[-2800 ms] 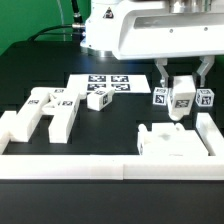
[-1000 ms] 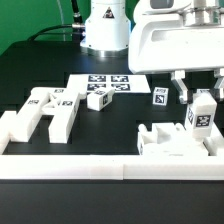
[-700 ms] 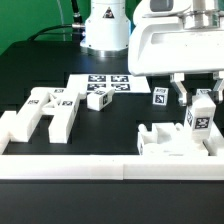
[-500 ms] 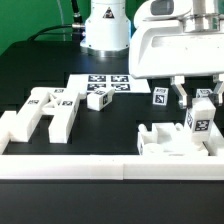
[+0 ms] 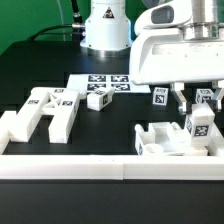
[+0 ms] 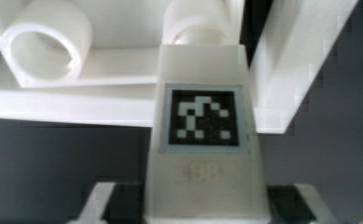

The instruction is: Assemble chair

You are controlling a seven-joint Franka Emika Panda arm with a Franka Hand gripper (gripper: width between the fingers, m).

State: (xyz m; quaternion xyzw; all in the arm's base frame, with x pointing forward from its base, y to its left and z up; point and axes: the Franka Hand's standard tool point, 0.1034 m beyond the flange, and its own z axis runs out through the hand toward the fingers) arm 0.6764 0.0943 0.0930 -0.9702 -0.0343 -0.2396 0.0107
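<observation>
One arm point(image 5: 180, 50) hangs vertical, gripper point(image 5: 200, 99) pinching upright tagged bar point(image 5: 198, 128) at white chair piece point(image 5: 160, 140).

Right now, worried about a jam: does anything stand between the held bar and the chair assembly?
Nothing visible. The gripper holds the tagged bar upright, right at the chair assembly; whether they touch, I cannot tell.

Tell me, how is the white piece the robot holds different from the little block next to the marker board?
The held bar is long and upright; the little block is short and stubby. The bar is clamped in the end effector; the block lies free on the table. Both are white with a black-and-white tag.
</observation>
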